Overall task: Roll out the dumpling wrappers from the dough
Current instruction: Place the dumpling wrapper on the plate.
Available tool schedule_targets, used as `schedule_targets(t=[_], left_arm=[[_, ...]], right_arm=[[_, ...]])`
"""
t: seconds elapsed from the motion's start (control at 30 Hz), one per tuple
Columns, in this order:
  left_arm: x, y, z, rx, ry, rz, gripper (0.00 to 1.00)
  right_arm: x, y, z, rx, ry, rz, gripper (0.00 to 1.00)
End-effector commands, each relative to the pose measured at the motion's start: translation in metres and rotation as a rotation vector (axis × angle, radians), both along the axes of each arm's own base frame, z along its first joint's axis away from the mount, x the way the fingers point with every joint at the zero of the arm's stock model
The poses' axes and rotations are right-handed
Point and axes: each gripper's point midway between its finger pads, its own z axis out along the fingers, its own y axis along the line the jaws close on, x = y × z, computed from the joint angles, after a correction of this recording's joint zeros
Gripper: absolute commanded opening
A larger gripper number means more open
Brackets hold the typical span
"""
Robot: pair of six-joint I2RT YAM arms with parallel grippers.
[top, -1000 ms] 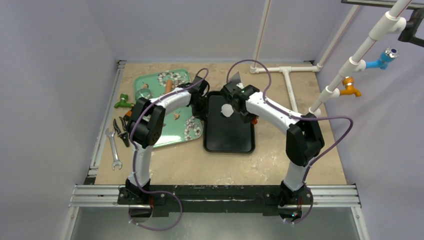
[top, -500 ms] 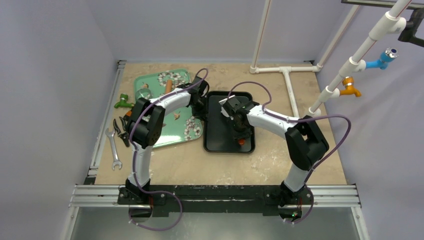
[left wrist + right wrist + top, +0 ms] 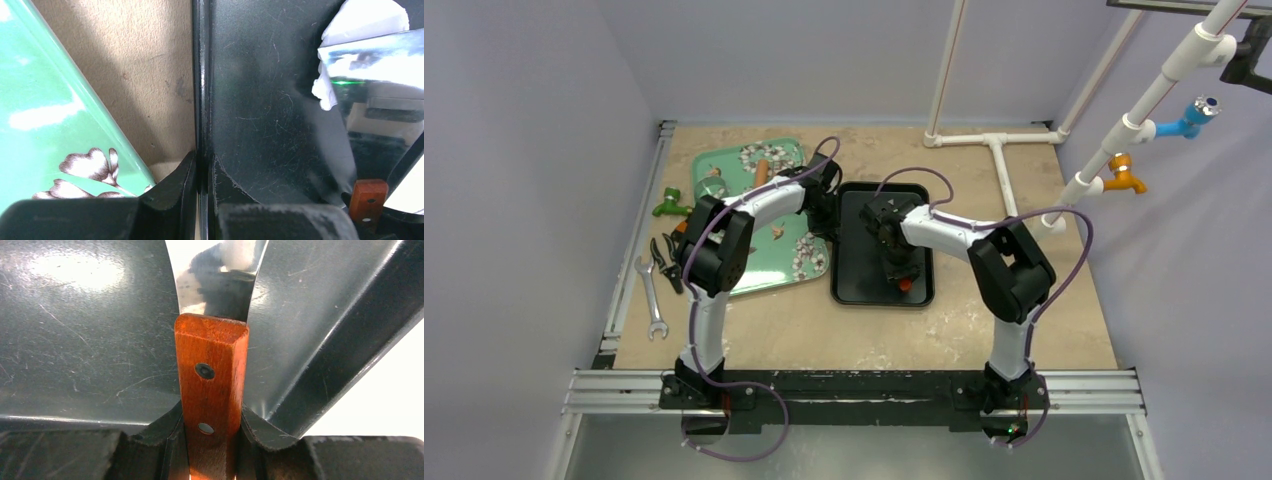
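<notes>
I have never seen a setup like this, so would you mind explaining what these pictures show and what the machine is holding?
The machine is two robot arms, a left arm and a right arm, bolted at the near edge of a table. One picture comes from a fixed camera overhead. The other two come from a small camera on each wrist, looking along that arm's own fingers. On the table are a black tray, a green flowered tray beside it, and a wrench and pliers at the far left. The left hand is shut on the black tray's rim, apparently steadying it. The right hand grips the wooden handle of a scraper. In the left wrist view its shiny blade partly covers a small white lump of dough in the black tray.
</notes>
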Motion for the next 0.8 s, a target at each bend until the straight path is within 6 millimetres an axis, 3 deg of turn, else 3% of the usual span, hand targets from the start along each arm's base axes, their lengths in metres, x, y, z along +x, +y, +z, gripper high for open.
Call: schedule_targets(t=[0.0,0.1,0.33,0.4,0.53,0.67,0.77], left_arm=[[-0.013,0.004,0.000,0.010,0.048,-0.007,0.00],[-0.012,0.005,0.001,0.011,0.046,-0.004,0.00],[-0.012,0.005,0.001,0.014,0.046,-0.005,0.00],[-0.011,0.005,0.002,0.013,0.045,-0.007,0.00],[-0.008,0.001,0.007,-0.008,0.025,-0.037,0.00],[-0.003,-0.002,0.018,-0.024,0.005,-0.067,0.25],[-0.004,0.000,0.029,-0.025,0.003,-0.067,0.46]], right_arm=[[0.000,0.009,0.006,-0.033,0.010,0.030,0.00],[-0.008,0.010,0.004,-0.048,0.074,0.027,0.00],[-0.003,0.016,0.011,-0.038,0.071,0.021,0.00],[0.004,0.024,0.022,-0.005,0.039,0.036,0.00],[0.025,0.060,0.059,0.164,-0.050,0.069,0.00],[0.043,0.091,0.098,0.296,-0.142,0.115,0.00],[0.044,0.093,0.114,0.320,-0.162,0.100,0.00]])
